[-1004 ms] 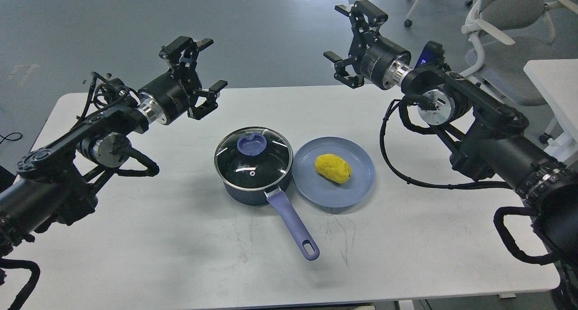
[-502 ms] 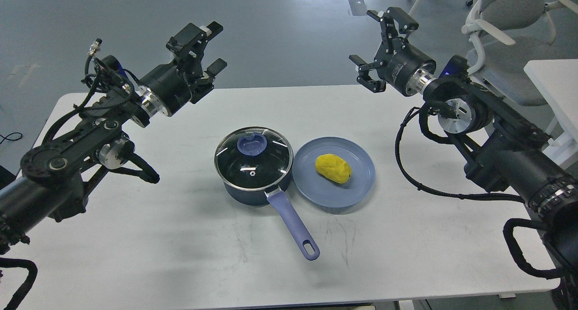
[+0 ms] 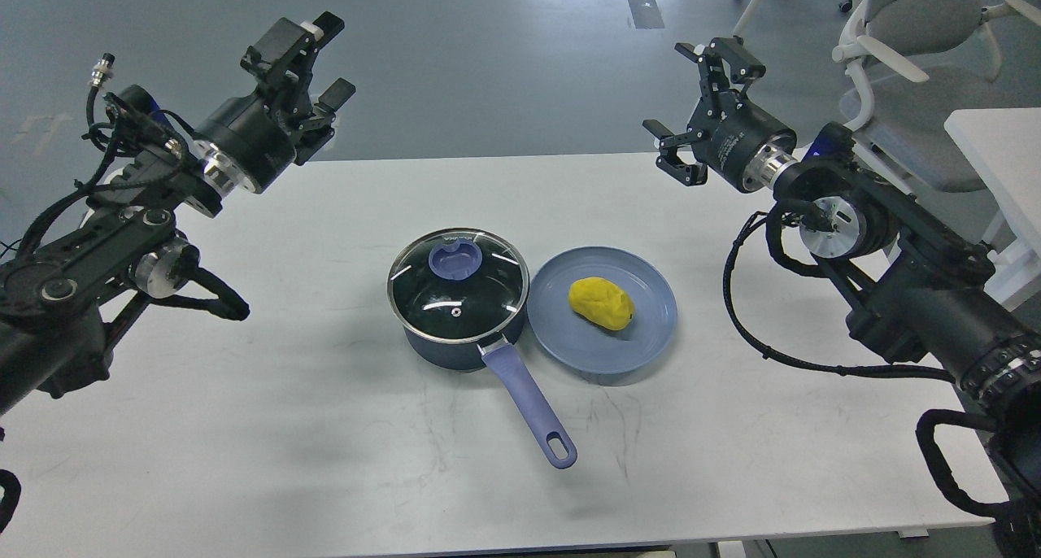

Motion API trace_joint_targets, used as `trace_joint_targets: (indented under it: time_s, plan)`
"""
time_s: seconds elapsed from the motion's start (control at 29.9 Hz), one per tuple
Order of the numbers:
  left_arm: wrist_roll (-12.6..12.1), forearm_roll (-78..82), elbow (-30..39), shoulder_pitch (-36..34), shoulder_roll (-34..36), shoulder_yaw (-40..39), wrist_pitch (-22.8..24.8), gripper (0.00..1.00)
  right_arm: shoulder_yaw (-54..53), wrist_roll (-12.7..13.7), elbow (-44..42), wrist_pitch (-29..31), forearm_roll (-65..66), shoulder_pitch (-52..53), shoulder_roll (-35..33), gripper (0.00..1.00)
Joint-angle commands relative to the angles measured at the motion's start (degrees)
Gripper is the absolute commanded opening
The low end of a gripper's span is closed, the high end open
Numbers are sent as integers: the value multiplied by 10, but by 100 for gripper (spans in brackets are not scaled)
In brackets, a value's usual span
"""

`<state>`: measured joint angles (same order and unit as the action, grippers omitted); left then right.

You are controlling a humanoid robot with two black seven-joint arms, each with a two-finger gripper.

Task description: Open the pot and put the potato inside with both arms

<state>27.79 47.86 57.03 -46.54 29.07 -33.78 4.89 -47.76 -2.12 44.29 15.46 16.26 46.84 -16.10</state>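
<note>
A dark blue pot (image 3: 455, 342) with a long purple handle (image 3: 533, 411) stands at the middle of the white table. A glass lid (image 3: 457, 285) with a purple knob (image 3: 453, 259) covers it. A yellow potato (image 3: 600, 302) lies on a blue plate (image 3: 651, 326) right of the pot. My left gripper (image 3: 313, 58) is open and empty, high above the table's far left. My right gripper (image 3: 691, 90) is open and empty, above the far right edge.
The white table (image 3: 325, 428) spreads wide around the pot and plate. Grey office chairs (image 3: 911, 54) and a second white table (image 3: 996, 147) stand at the right, beyond my right arm. The grey floor lies beyond the far edge.
My left arm has swung left and up, away from the pot. My right gripper has moved right and a little down. Pot, lid, plate and potato have not moved.
</note>
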Motion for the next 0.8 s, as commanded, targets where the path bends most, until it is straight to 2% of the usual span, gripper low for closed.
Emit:
trace_joint_targets:
  time_s: [0.0, 0.13, 0.2, 0.27, 0.33, 0.37, 0.44, 0.77]
  plan:
    - [2, 122, 44, -1, 5, -1, -49, 98, -14, -1, 0, 0, 0, -8, -13, 100]
    - [2, 297, 110, 0, 13, 23, -99, 98, -25, -1, 0, -2, 0, -11, -31, 100]
    - [2, 372, 110, -3, 14, 55, -103, 98, -25, -1, 0, -2, 0, -12, -34, 100]
    - [2, 495, 112, -5, 15, 92, -130, 98, -25, -1, 0, -3, 0, -12, -35, 100]
    - [2, 635, 109, -1, 12, 126, -188, 98, -25, -2, 0, -5, 0, -12, -39, 100]
    - [2, 661, 108, 0, 12, 133, -196, 98, -25, -2, 0, -5, 0, -12, -42, 100]
    - [2, 704, 105, 0, 12, 150, -201, 98, -25, -3, 0, -5, 0, -13, -46, 100]
    - [2, 713, 66, 0, 6, 182, -203, 98, -26, -3, 1, -6, 0, -30, -53, 100]
